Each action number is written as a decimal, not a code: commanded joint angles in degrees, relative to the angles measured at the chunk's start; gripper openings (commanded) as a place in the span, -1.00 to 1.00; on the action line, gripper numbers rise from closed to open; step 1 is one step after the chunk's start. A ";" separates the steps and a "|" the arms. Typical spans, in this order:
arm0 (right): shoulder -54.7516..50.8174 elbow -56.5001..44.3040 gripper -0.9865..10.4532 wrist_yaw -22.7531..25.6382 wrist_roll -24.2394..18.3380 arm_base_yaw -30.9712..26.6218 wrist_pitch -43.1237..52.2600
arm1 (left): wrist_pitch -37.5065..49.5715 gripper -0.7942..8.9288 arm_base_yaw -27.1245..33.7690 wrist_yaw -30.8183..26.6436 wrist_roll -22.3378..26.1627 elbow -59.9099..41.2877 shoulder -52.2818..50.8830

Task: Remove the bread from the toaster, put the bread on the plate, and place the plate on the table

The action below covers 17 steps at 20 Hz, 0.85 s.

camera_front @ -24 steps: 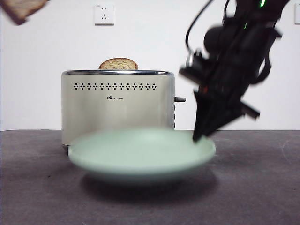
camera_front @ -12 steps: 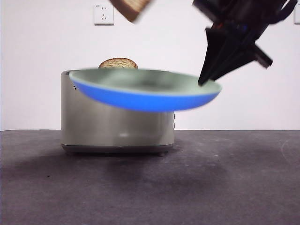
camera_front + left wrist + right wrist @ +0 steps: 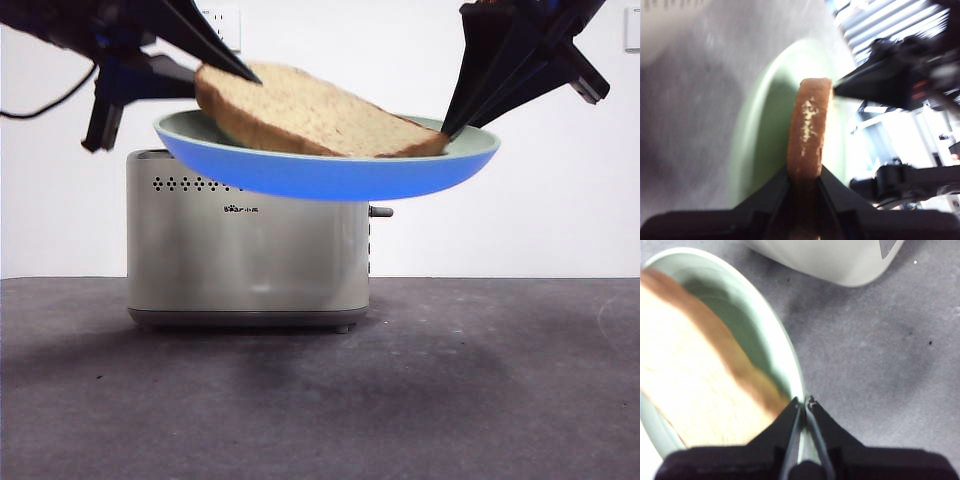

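Note:
The pale green plate (image 3: 330, 175) hangs in the air in front of the top of the cream toaster (image 3: 250, 250). My right gripper (image 3: 448, 128) is shut on the plate's right rim. The bread (image 3: 310, 115) lies tilted in the plate, its far end resting near that rim. My left gripper (image 3: 235, 72) is shut on the bread's raised left end. In the left wrist view the bread (image 3: 809, 130) stands edge-on between my left gripper (image 3: 805, 175) jaws, over the plate (image 3: 765, 125). In the right wrist view my right gripper (image 3: 804, 402) pinches the plate (image 3: 775, 325) rim beside the bread (image 3: 685, 380).
The dark grey table (image 3: 450, 400) lies well below the plate, with the toaster (image 3: 840, 260) standing on it behind. A wall socket (image 3: 232, 20) shows partly behind the left arm. The right arm's gripper (image 3: 880, 80) also appears in the left wrist view.
The right gripper lifted the plate from the table to toaster-top height. The left gripper brought the bread down from the top edge into the plate.

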 commanded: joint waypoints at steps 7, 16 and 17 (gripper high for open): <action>-0.26 -0.42 -0.85 -0.26 0.96 0.11 0.50 | -6.10 0.00 -4.26 -10.16 3.85 2.21 0.52; -0.24 -0.42 -0.85 1.68 0.81 -0.79 0.50 | -28.17 0.00 -8.98 -30.36 18.10 24.90 0.11; -0.24 -0.42 -0.85 2.99 0.79 -1.07 0.48 | -30.18 0.00 -9.75 -32.72 19.39 27.47 0.11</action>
